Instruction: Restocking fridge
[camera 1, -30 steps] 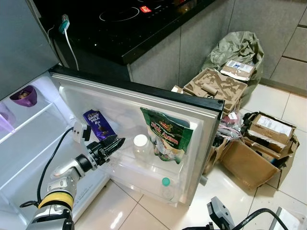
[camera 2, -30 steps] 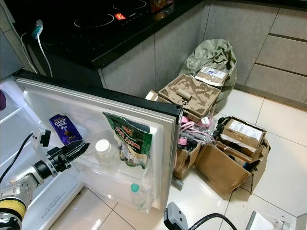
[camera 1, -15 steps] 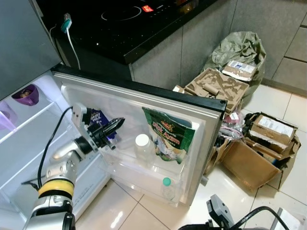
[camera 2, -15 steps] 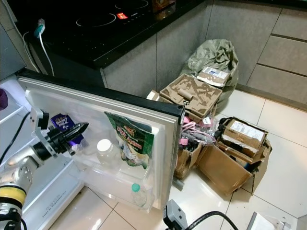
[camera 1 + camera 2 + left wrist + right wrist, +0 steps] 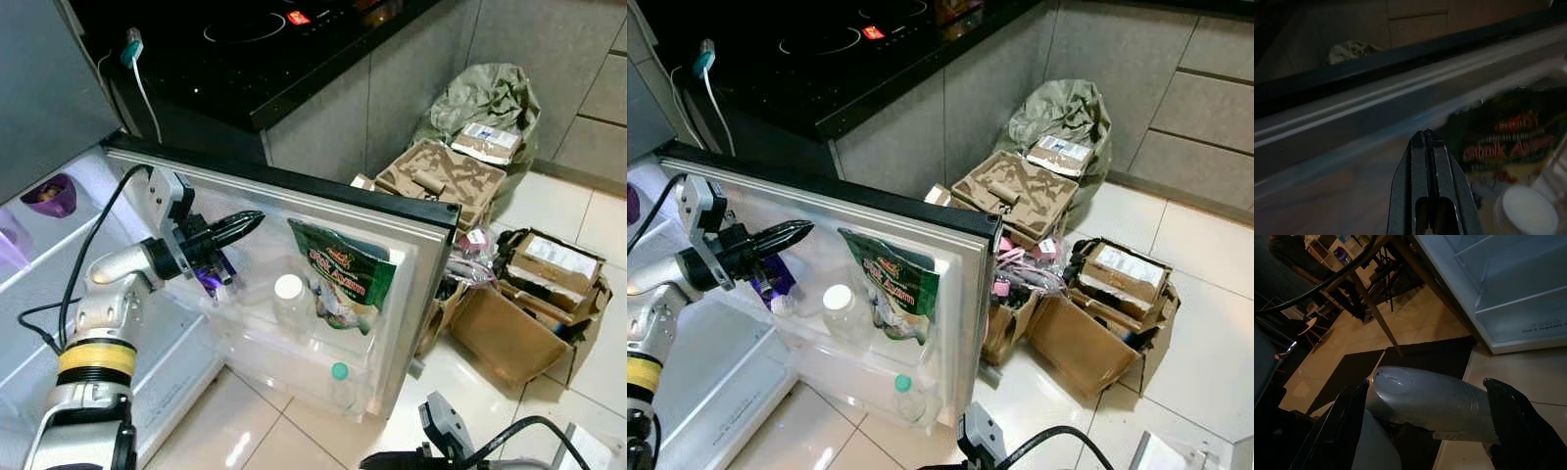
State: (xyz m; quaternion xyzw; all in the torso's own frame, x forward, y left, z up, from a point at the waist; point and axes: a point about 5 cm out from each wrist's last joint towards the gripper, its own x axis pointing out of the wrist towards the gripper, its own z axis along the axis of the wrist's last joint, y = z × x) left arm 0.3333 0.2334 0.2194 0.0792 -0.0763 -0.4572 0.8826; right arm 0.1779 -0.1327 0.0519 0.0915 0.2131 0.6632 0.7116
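Our left claw [image 5: 257, 215] hovers clenched and empty before the fridge door [image 5: 431, 255]; the chocolate bar [image 5: 210, 277] sits just below it, the green pouch [image 5: 343, 276] beside.

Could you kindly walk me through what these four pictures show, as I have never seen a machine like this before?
This is a humanoid robot restocking a fridge. The two wide pictures come from its head camera, looking down; the two dark ones come from cameras on its wrists.

Its left gripper, two long black fingers pressed shut and holding nothing, points at the open fridge door. The door shelf holds a purple chocolate bar, a white-capped jar and a green food pouch, with a green-capped bottle lower down.

The right wrist picture shows the right gripper with its fingers spread on either side of a silver cylinder, above the floor beside the fridge. Cardboard boxes sit on the floor.
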